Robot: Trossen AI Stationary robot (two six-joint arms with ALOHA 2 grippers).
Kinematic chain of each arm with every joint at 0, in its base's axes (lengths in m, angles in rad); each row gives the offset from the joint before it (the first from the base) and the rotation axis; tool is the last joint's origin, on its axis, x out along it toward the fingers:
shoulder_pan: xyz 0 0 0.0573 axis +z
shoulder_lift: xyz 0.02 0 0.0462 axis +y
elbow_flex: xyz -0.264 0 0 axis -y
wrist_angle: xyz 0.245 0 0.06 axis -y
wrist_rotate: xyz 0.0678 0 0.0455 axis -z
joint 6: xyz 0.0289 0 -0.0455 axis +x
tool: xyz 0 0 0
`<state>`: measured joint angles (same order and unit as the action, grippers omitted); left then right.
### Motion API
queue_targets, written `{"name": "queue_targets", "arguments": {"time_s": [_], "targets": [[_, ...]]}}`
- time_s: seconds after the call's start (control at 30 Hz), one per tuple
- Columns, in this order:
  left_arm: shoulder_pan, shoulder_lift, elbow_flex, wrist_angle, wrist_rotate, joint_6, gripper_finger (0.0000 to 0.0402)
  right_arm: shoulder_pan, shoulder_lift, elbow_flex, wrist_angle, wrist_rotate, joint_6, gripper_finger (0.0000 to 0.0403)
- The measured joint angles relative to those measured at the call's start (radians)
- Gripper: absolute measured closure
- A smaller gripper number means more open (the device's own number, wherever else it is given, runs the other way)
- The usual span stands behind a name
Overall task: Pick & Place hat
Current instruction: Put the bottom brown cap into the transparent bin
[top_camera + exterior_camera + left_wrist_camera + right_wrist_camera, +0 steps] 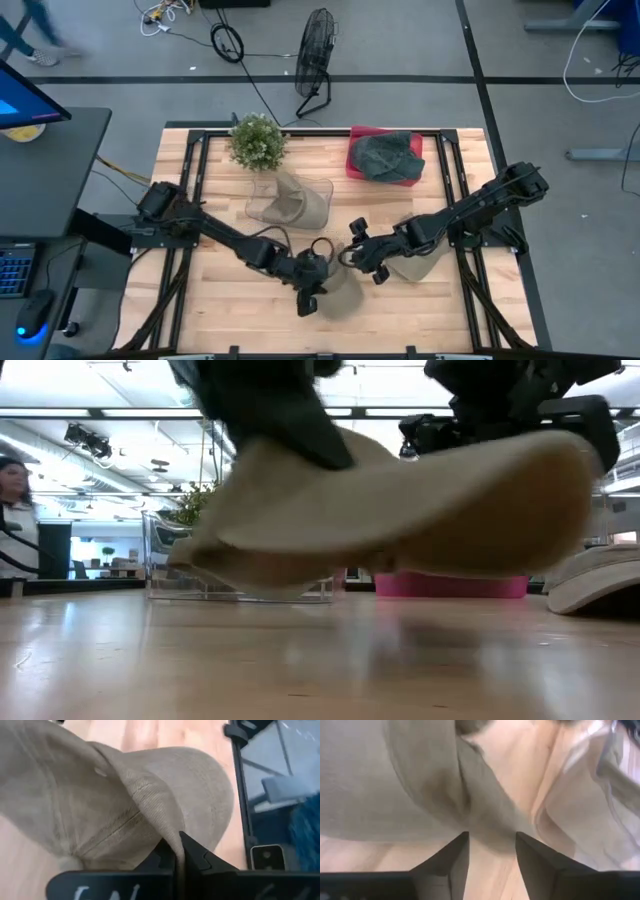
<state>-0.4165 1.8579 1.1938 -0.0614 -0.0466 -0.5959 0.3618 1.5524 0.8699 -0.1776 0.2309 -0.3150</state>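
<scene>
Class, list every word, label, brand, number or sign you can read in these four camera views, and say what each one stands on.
No text can be read in full.
Pale marks on the left gripper body, seen in the left wrist view: cut off by the picture's edge, unreadable.
Beige cap, green cap, pink tray, clear box: no lettering visible.
Monitor beside the table: too small to show any text.

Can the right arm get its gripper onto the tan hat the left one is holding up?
Probably yes. The right gripper is open right beside the tan hat, which the left gripper has pinched; nothing sits between them.
</scene>
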Motion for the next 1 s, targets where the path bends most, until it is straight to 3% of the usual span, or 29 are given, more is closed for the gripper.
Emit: {"name": "queue_targets", "arguments": {"time_s": [0.17,0.33,0.43,0.5,0.73,0.83,1.0], "targets": [[-0.079,-0.105,0.0,-0.142,-0.186,-0.17,0.0397,-0.015,0.006,-0.001,-0.04,-0.002,0.135,0.0214],[-0.153,-0.252,0.0,-0.368,-0.483,-0.236,0.0397,-0.015,0.006,-0.001,-0.032,-0.003,0.188,0.0207],[-0.148,-0.334,0.001,-0.466,-0.646,-0.258,0.0398,-0.015,0.006,-0.001,-0.001,-0.003,0.203,0.0207],[-0.121,-0.379,0.001,-0.539,-0.7,-0.259,0.0398,-0.015,0.006,-0.001,0.017,-0.006,0.203,0.0207],[0.103,-0.431,0.0,-0.686,-0.699,-0.215,0.0391,-0.015,0.006,-0.001,0.052,-0.013,0.199,0.0207],[0.2,-0.388,-0.015,-0.615,-0.638,-0.167,0.0394,-0.015,0.006,-0.001,0.06,-0.013,0.201,0.0207],[0.251,-0.29,-0.055,-0.571,-0.58,-0.13,0.0395,-0.015,0.006,-0.001,0.055,-0.013,0.202,0.0207]]}}
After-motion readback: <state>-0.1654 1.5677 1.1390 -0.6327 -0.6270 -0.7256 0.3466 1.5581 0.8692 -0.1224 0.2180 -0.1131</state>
